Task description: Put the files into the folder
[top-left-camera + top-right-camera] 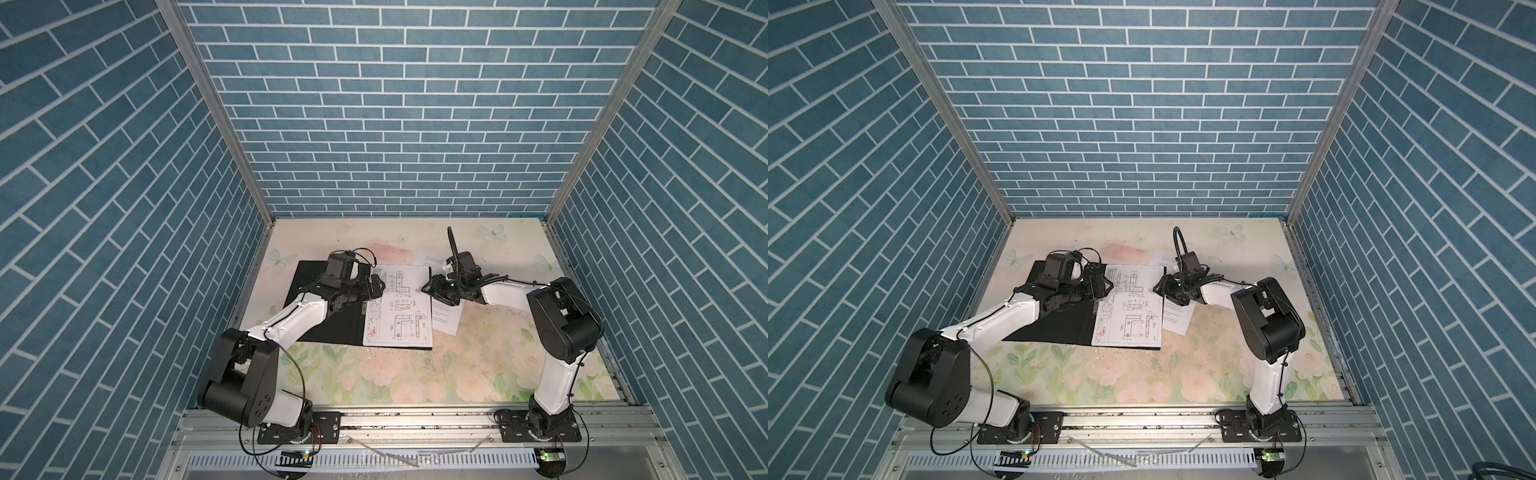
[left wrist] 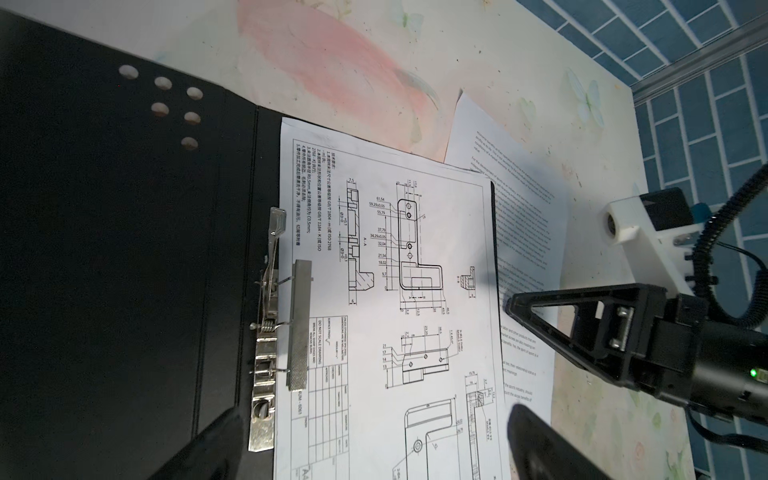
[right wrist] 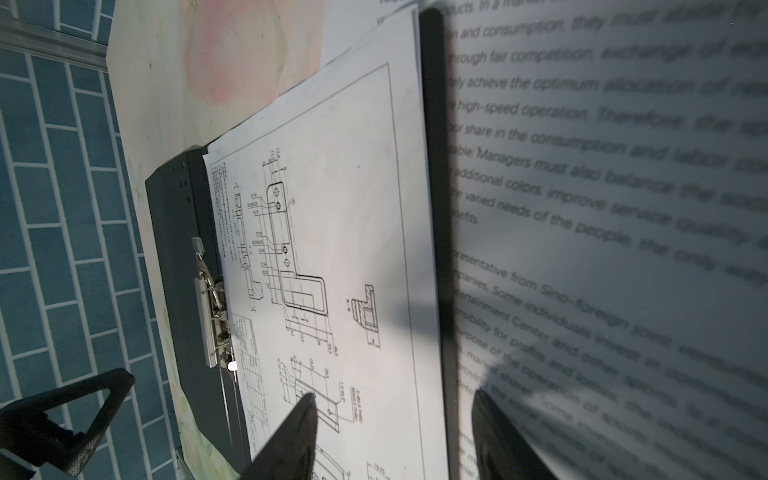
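The folder (image 1: 336, 330) (image 1: 1059, 328) lies open and flat, black inside up, with its metal spine clip (image 2: 270, 332) (image 3: 210, 307) in the middle. A line-drawing sheet (image 1: 399, 316) (image 1: 1129, 320) (image 2: 395, 249) (image 3: 340, 228) rests on its right half, and a second sheet's edge shows beneath it. The printed-text sheet (image 1: 446, 318) (image 1: 1177, 318) (image 2: 528, 232) (image 3: 602, 208) lies on the table along the folder's right edge. My left gripper (image 1: 376, 286) (image 2: 372, 419) hovers open over the drawing near the clip. My right gripper (image 1: 428, 289) (image 3: 394, 395) is open and straddles the folder's right edge, holding nothing.
The floral tabletop (image 1: 415, 374) is boxed in by blue brick-pattern walls (image 1: 395, 124) at the back and on both sides. An aluminium rail (image 1: 415, 411) with both arm bases runs along the front edge.
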